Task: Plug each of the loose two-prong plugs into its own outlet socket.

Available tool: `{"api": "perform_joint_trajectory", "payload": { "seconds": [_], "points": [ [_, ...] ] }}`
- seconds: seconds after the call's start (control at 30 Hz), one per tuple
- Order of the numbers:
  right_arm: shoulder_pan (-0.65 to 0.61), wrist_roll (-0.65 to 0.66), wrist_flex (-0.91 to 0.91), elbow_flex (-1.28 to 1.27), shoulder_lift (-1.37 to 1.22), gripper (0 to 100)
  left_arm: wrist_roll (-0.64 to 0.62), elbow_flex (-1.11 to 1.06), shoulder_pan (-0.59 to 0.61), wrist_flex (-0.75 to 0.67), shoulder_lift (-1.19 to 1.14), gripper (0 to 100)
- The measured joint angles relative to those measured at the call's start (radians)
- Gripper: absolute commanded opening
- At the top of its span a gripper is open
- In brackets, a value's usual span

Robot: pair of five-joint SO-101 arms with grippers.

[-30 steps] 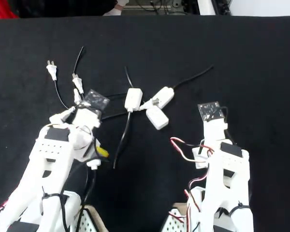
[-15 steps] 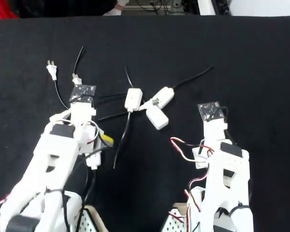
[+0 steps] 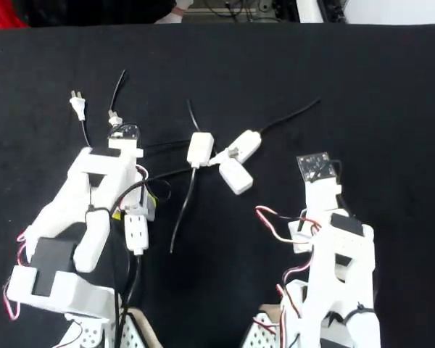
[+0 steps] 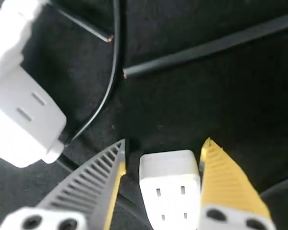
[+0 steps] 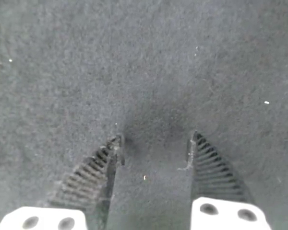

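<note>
Black cloth over the whole bench [image 3: 377,65], two white arms side by side at its near edge. Two white two-prong plugs, each on a black cord, both lying loose at the far left: the outer plug [image 3: 77,106] alone, prongs pointing away from the arms; the inner plug [image 3: 114,118] just beyond the tip of the left arm. Both unplugged.

Four white socket blocks counted from the high view. Three clustered mid-bench between the arms: a rectangular block [image 3: 200,148] with black cord at both ends, an angled block [image 3: 245,145] with a cord running off toward the far right, and a third block [image 3: 235,176] nearer the arms, close against the angled one, with a glint of metal between them; touching or not, cannot tell. Fourth, a four-slot socket [image 3: 135,228] tight beside the left arm, well apart from both plugs, cord trailing toward the base.

Left end effector [image 4: 164,143] open: one grey ribbed finger [image 4: 93,182] and one yellow finger [image 4: 223,182] straddling the four-slot socket, a sliver of cloth visible on the grey side, yellow side nearly touching, no grip closed on it. Beside them in the left wrist view, a larger white two-slot socket face [image 4: 24,115] and two cut cord ends [image 4: 110,38] showing copper; not matched to any counted block.

Right end effector [image 5: 153,139] open too, two grey ribbed fingers [image 5: 93,177] apart over bare cloth, empty
</note>
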State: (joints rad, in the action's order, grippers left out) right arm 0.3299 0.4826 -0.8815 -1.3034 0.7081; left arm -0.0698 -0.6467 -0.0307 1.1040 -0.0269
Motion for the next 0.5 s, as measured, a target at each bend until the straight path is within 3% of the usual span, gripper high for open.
{"api": "perform_joint_trajectory", "payload": {
  "seconds": [0.1, 0.3, 0.5],
  "points": [
    [0.0, 0.0, 0.0, 0.0, 0.0, 21.5, 0.005, 0.014, 0.0, 0.015, -0.009, 23],
    [0.0, 0.0, 0.0, 0.0, 0.0, 21.5, 0.132, 0.035, -0.052, 0.08, -0.011, 2],
    [0.0, 0.0, 0.0, 0.0, 0.0, 21.5, 0.264, 0.11, -0.169, 0.212, -0.015, 3]
  ]
}}
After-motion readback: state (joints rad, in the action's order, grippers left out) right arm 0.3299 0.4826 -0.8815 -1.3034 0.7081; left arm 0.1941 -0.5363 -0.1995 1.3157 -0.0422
